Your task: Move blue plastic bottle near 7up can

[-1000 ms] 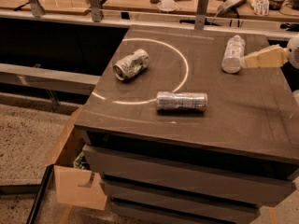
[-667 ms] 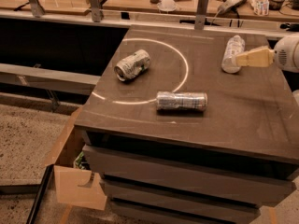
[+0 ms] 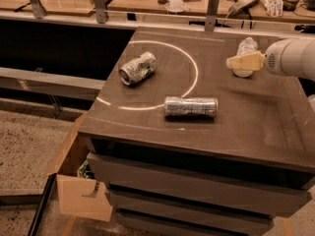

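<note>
One silver can point(image 3: 191, 106) near 7up can point(image 3: 138, 68); tool point(image 3: 241, 62) over blue plastic bottle point(image 3: 247, 46), grip unclear.

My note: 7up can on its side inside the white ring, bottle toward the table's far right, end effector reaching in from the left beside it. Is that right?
One error: the camera view shows the end effector reaching in from the right, beside the blue plastic bottle. The rest stands: 7up can on its side inside the white ring.
</note>
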`<state>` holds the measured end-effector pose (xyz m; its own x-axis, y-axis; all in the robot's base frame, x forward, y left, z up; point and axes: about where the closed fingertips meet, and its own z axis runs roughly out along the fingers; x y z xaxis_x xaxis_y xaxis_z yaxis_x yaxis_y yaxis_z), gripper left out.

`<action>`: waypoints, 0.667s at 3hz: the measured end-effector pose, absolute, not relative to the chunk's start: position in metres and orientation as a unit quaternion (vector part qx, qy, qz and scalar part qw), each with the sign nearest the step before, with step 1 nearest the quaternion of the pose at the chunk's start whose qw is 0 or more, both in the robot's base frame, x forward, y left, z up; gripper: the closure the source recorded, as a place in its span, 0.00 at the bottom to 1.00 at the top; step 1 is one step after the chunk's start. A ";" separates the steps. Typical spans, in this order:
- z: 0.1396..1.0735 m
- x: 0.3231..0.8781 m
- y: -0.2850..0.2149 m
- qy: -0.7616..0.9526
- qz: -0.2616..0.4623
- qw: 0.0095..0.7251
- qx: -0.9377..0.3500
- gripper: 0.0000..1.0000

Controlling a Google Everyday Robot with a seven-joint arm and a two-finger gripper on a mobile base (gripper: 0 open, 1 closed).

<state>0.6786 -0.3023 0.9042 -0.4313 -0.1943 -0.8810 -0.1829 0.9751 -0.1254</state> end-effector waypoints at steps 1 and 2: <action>0.891 0.691 -0.287 0.850 0.005 0.515 -0.108 0.00; 0.879 0.702 -0.279 0.855 0.007 0.508 -0.103 0.17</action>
<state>0.7020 -0.2789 0.8787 -0.4621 -0.1690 -0.8705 -0.1830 0.9787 -0.0929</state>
